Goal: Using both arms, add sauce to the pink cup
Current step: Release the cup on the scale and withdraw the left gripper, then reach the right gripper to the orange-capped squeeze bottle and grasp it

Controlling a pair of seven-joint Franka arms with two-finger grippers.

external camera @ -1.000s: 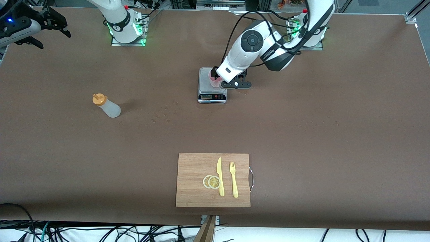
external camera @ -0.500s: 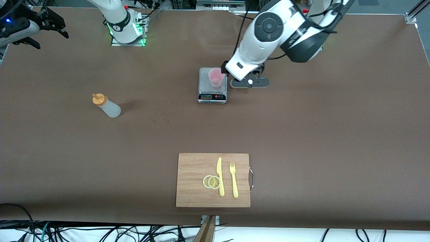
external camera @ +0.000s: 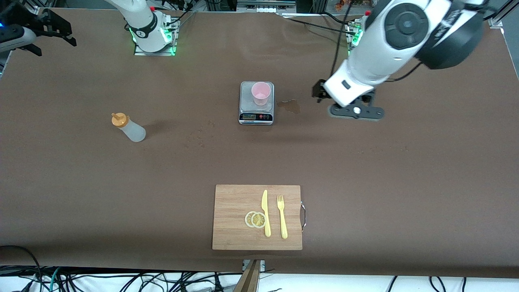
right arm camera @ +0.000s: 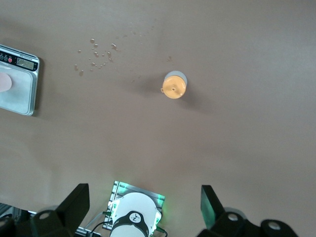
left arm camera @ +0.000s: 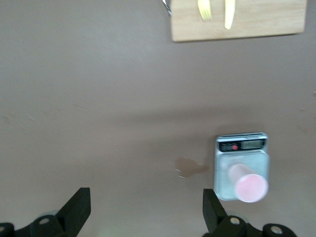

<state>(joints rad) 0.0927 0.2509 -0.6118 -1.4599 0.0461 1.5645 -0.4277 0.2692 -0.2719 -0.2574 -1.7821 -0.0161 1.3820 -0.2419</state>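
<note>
The pink cup [external camera: 260, 93] stands upright on a small digital scale [external camera: 256, 106], also seen as the pink cup [left arm camera: 249, 186] in the left wrist view. The sauce bottle [external camera: 128, 127], whitish with an orange cap, stands toward the right arm's end of the table; the right wrist view looks down on the sauce bottle [right arm camera: 174, 85]. My left gripper [external camera: 321, 92] hangs open and empty over bare table beside the scale, toward the left arm's end; its jaws [left arm camera: 147, 215] frame only table. My right gripper [external camera: 52, 36] waits open, high over its arm's end of the table, its jaws [right arm camera: 143, 210] empty.
A wooden cutting board [external camera: 235, 227] near the front edge carries a yellow knife [external camera: 265, 213], a yellow fork [external camera: 282, 217] and lemon slices [external camera: 255, 219]. A damp stain [external camera: 290, 105] lies beside the scale. Small droplets [right arm camera: 96, 54] dot the table between scale and bottle.
The left gripper has drawn away from the pink cup, rising and swinging toward the left arm's end. The cup stays on the scale. The right gripper has barely shifted.
</note>
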